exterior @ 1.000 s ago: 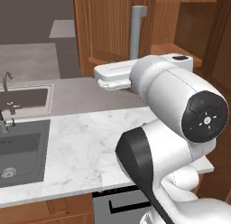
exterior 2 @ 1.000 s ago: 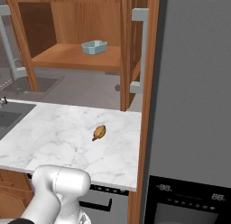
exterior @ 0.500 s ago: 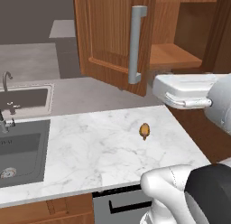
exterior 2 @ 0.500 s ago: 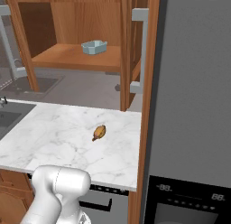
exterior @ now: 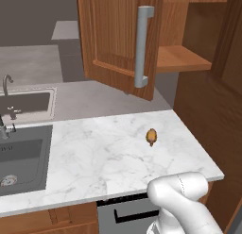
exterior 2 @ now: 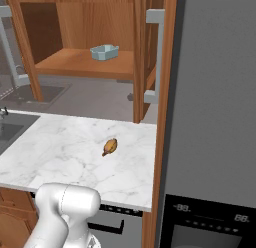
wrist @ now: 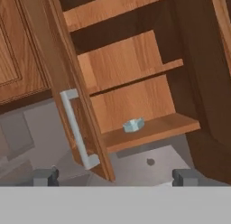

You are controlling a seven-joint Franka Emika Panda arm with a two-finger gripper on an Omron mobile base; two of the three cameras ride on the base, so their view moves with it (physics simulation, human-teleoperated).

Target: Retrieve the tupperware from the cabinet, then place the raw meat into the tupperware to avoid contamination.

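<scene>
The gripper (wrist: 114,177) is seen in the hand view w/ fingertips (wrist: 44,177) set as wide apart as they go, nothing held between them. Ahead of the fingers, the cabinet (wrist: 131,78) is seen standing open; the view is rolled, so shelves run at a slant. An open door (wrist: 67,83) w/ a long grey bar handle (wrist: 76,133) is seen edge-on just above & beside the left fingertip, between that tip & the shelf. A 2nd closed panel is seen further left. The path straight ahead between the tips to the shelf is not blocked by anything visible.

The tupperware (wrist: 133,124) is seen on the lower shelf (wrist: 153,130), ahead of the fingers & roughly centred between them, well apart from them, set back from the shelf's front edge. It's seen as small, shallow, pale blue-grey, w/ rounded corners, upright; in the right base view the tupperware (exterior 2: 104,52) is shown w/ small lip tabs at its ends.

Below the cabinet, a white marble counter (exterior: 94,157) is seen, w/ the raw meat (exterior: 151,136) lying on it alone: small orange-brown oval, darker at one end. A sink (exterior: 21,153) w/ a tap (exterior: 5,84) is seen at the counter's left. A dark tall unit w/ an oven panel (exterior 2: 210,222) is seen at the right in the right base view. Distance from fingers to the meat can't be told.
</scene>
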